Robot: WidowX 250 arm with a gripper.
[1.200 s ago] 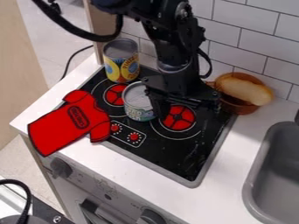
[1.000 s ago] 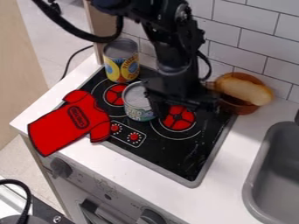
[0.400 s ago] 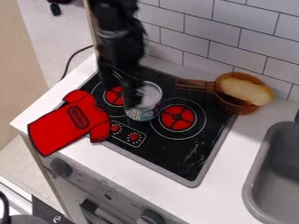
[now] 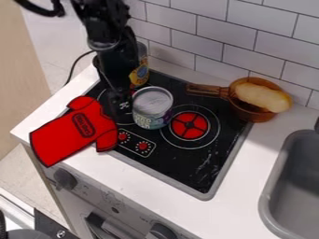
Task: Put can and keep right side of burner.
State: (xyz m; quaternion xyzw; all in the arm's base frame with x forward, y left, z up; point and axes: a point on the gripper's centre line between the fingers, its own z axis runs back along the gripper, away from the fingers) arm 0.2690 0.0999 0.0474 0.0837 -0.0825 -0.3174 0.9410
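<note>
Claw [image 4: 118, 106]: low over the hob's left part, just beside the can; how far it is open I cannot tell, nor whether it touches or has hold of anything.
Arm [image 4: 107, 35]: comes in from the top left and hangs down in front of the tall can.
Can [image 4: 151, 109]: upright between the two burners, top in plain sight. If this is the one meant, the step in hand looks like lining up for the grasp; the placing is not done.
Tall can [image 4: 139, 74]: at the hob's back left, partly hidden by the arm. The task says only "can", so it could be this one.
Left burner [image 4: 133, 92]: mostly covered by the claw.
Right burner [image 4: 189, 125]: bare red disc, right beside the can. The next move probably calls for a firm grip on the can, a lift over this disc and an upright set-down on its right.
Hob [image 4: 193, 170]: black, with dark surface right of that burner for the can.
Pan [image 4: 252, 114]: at the back right corner, bread [image 4: 265, 98] inside; a wide swing could knock it.
Mitt [image 4: 56, 140]: across the hob's left edge.
Sink [image 4: 298, 163]: far right, set in the counter [image 4: 249, 158].
</note>
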